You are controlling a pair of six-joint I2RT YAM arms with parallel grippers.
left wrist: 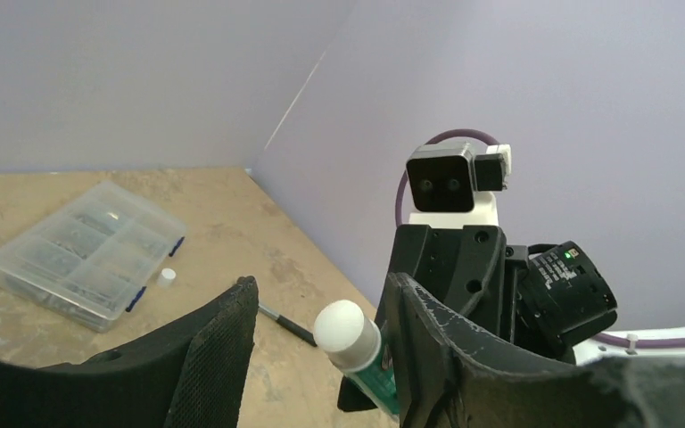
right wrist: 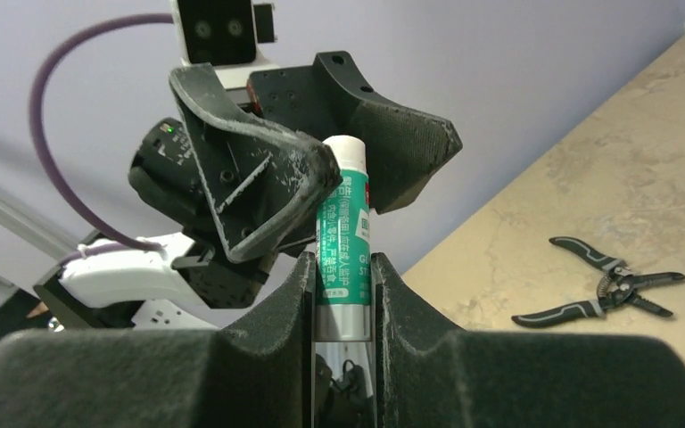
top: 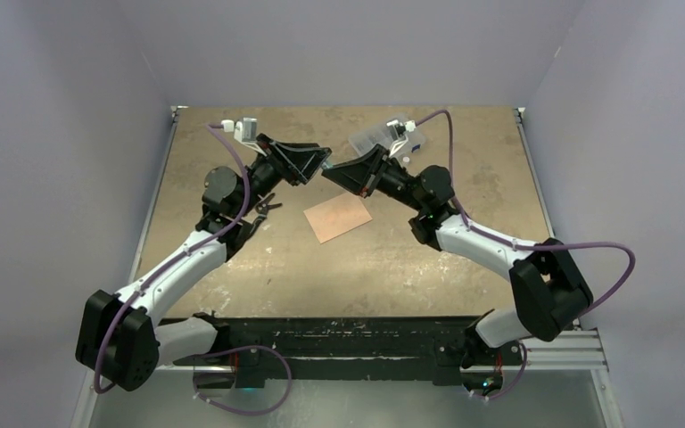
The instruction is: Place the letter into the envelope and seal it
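Observation:
One flat salmon-tan paper rectangle [top: 339,217] lies on the table under the two grippers. No flap shows, so I cannot tell whether it is the envelope or the letter. My right gripper [top: 343,174] [right wrist: 343,265] is raised above it and shut on the lower body of a green-and-white glue stick [right wrist: 343,241] [left wrist: 366,352]. My left gripper [top: 321,163] [left wrist: 321,285] faces it, open. Its fingers [right wrist: 259,178] stand either side of the stick's white rounded top [left wrist: 348,324], with a wide gap on one side.
A clear plastic compartment box [left wrist: 85,254] [top: 376,138] sits at the back of the table with a small white cap [left wrist: 168,277] beside it. Black pliers [right wrist: 602,290] [top: 266,207] lie left of the paper. A thin dark rod [left wrist: 285,323] lies on the table. Purple walls enclose the table.

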